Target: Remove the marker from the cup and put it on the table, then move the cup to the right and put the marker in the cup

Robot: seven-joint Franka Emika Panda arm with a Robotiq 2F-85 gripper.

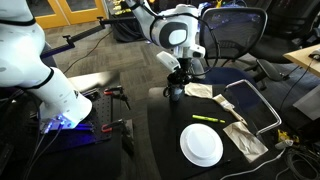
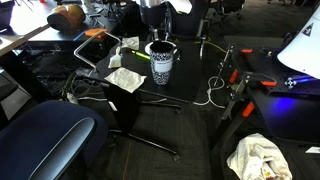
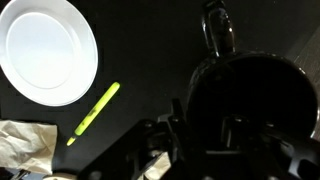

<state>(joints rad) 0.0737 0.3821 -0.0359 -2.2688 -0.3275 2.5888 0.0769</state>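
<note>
marker (image 3: 93,110): lying on table (image 3: 150,60), near plate (image 3: 48,50) | hand (image 1: 175,86): at cup (image 3: 250,90)

The white Panda arm (image 1: 165,25) comes in from the far side in an exterior view. It bends sharply at its last joints, so the wrist (image 1: 183,58) points almost straight down. The black Robotiq gripper (image 1: 174,86) hangs low at the far corner of the table (image 1: 170,130). In the wrist view its dark fingers (image 3: 178,116) merge into shadow, and how far apart the jaws stand cannot be told.
</note>
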